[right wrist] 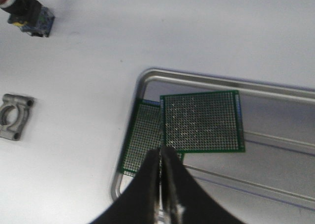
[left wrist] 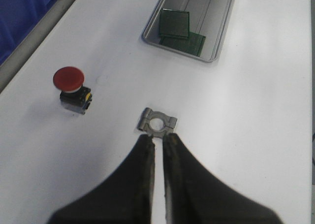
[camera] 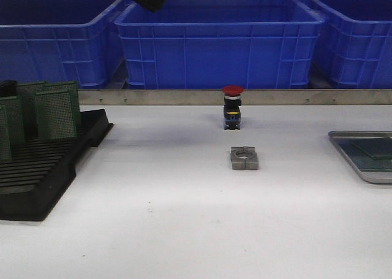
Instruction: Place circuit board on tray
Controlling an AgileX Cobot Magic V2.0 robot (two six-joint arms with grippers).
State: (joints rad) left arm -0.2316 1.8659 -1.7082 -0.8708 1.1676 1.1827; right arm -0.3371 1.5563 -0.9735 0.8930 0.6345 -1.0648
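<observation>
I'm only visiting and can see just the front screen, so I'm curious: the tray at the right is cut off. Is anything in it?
Observer: Yes. The tray holds two green boards, the top board partly overlapping the bottom board.
Visitor: I see only the left claw. Where's the right one?
Observer: The right claw is above the tray, shut and empty, pointing at the boards' near edge.
Visitor: And what's the left doing?
Observer: The left claw is shut too, empty, its tips pointing toward the metal clamp mid-table.
</observation>
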